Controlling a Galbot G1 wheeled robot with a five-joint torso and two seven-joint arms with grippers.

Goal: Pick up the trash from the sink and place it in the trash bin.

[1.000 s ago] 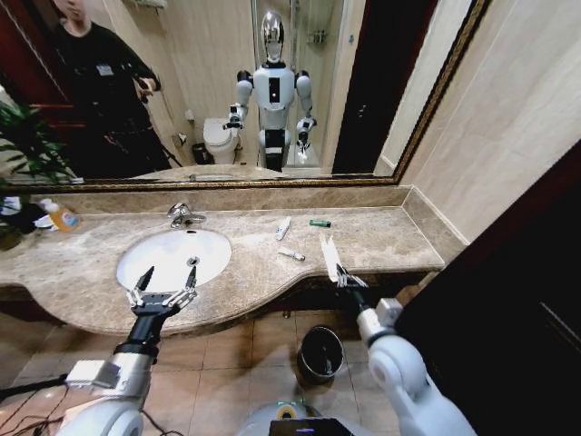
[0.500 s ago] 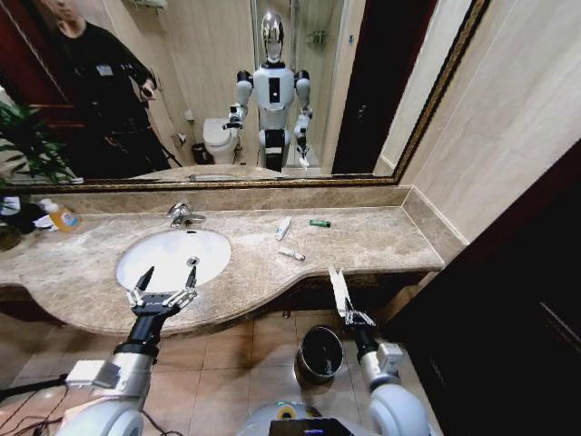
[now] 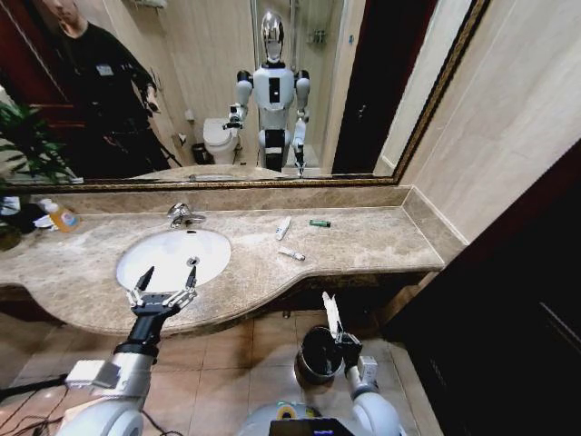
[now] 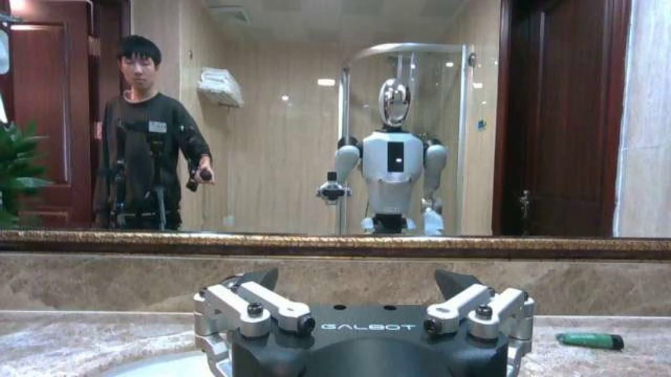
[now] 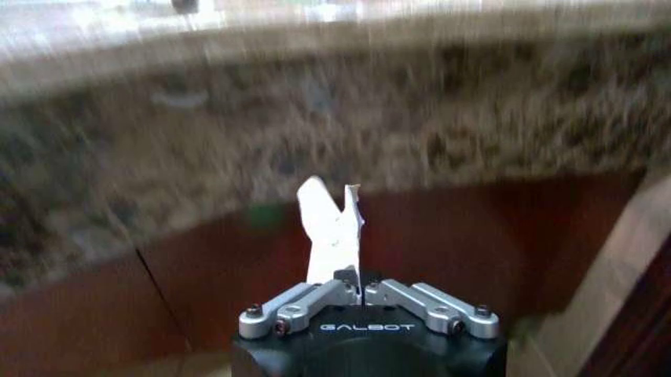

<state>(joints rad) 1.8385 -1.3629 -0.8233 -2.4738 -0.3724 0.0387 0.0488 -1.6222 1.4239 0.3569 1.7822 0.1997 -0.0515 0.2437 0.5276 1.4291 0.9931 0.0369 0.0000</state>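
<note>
My right gripper hangs below the counter edge, just above the rim of the dark round trash bin on the floor. It is shut on a slim white wrapper, a piece of the trash that sticks up from its fingers. In the right wrist view the same white wrapper rises from the shut gripper. More trash lies on the counter right of the sink: a white tube, a small white tube and a green piece. My left gripper hovers open over the basin's front rim.
A chrome faucet stands behind the basin, and a yellow-orange bottle sits at the far left beside a plant. In the left wrist view the open gripper faces the mirror, with the green piece off to one side. A dark door bounds the right.
My right gripper has carried the white wrapper down from the counter's front edge and inward to just above the bin. The left arm has not moved.
</note>
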